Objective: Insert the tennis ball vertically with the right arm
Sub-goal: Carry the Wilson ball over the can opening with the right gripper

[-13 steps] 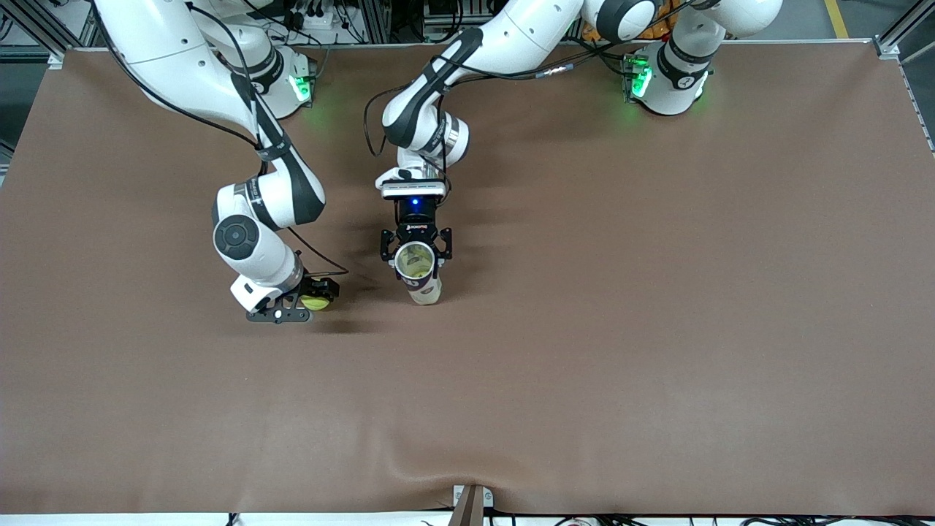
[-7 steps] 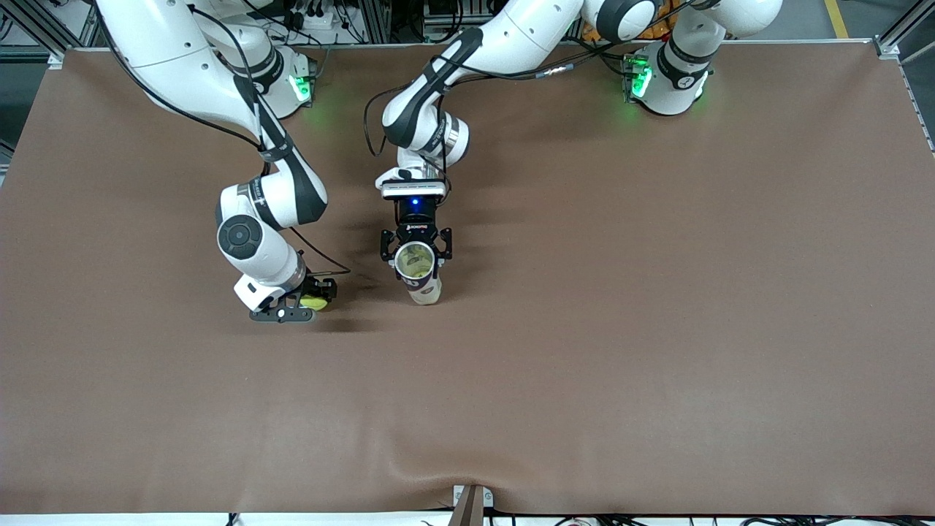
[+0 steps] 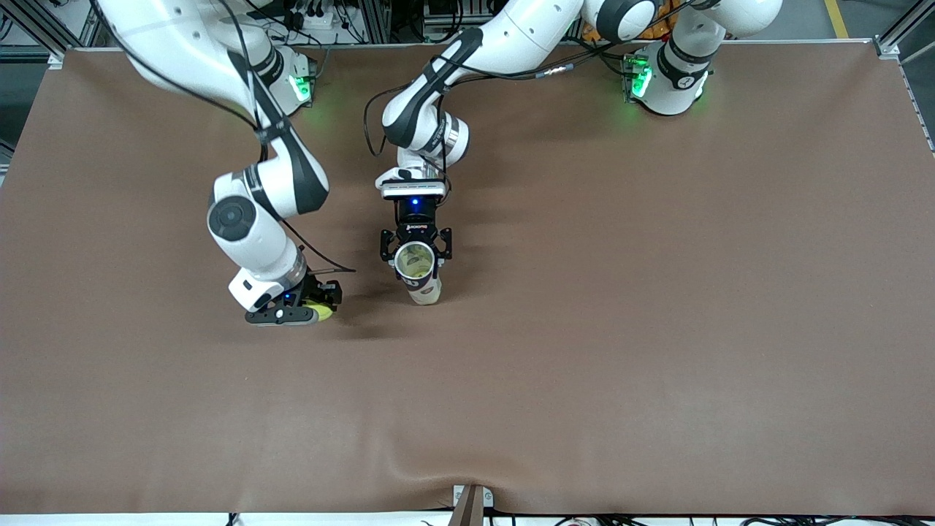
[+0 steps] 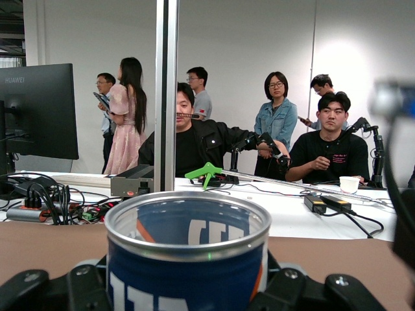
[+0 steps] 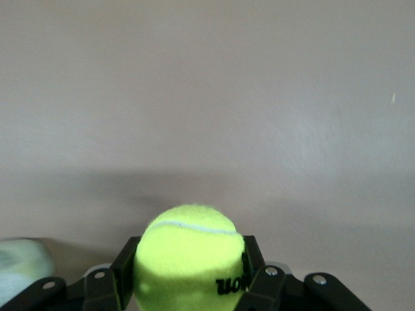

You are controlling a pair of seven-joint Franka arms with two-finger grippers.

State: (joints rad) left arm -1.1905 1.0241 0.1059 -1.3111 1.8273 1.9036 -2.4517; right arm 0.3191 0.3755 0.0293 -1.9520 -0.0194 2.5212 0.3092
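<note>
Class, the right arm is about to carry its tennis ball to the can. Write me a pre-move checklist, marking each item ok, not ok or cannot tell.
1. Right gripper shut on the fuzzy yellow-green tennis ball: ok.
2. Ball lifted off the brown table mat: cannot tell.
3. Left gripper shut on the blue-and-white cylindrical metal can: ok.
4. Can standing upright, mouth up: ok.
5. Can mouth uncovered: ok.
6. Room inside the can for another ball: cannot tell; something yellowish shows inside.

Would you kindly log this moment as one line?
right tool: shut on tennis ball, low over table | left tool: shut on open can, upright
</note>
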